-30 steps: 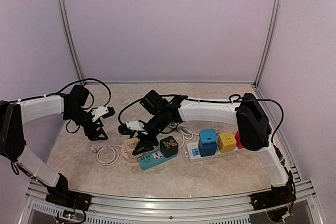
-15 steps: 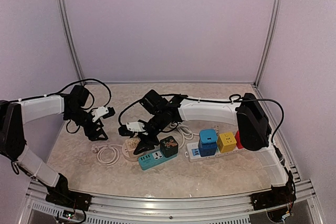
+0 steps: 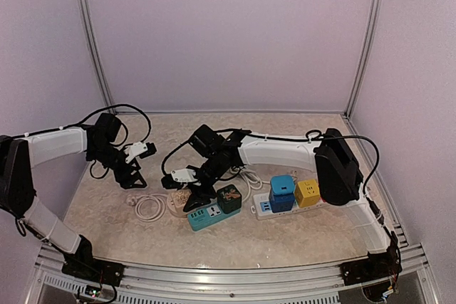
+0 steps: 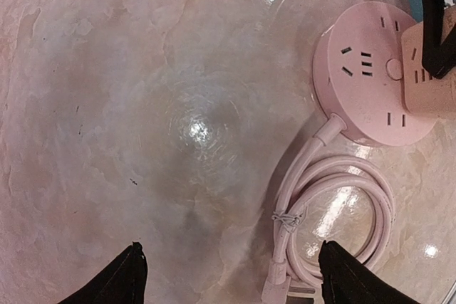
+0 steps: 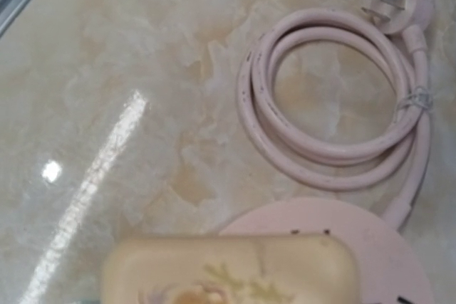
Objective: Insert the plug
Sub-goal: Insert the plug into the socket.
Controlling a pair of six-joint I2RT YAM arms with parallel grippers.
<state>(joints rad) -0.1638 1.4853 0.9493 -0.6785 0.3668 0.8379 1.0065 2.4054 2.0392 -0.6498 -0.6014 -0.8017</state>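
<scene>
Glossy marbled tabletop; smooth plastic plug, socket

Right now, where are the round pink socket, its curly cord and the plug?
round pink socket [image 4: 370, 83]: left wrist view, its top face.
curly cord [image 5: 251, 101]: right wrist view, loop's left side.
plug [image 5: 407, 1]: right wrist view, its pink head.

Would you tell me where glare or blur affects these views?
Left wrist: a round glare patch on the table, pink socket sharp. Right wrist: a glare streak at left, beige plug blurred, coiled cable crisp. Top external: even, soft light.
</scene>
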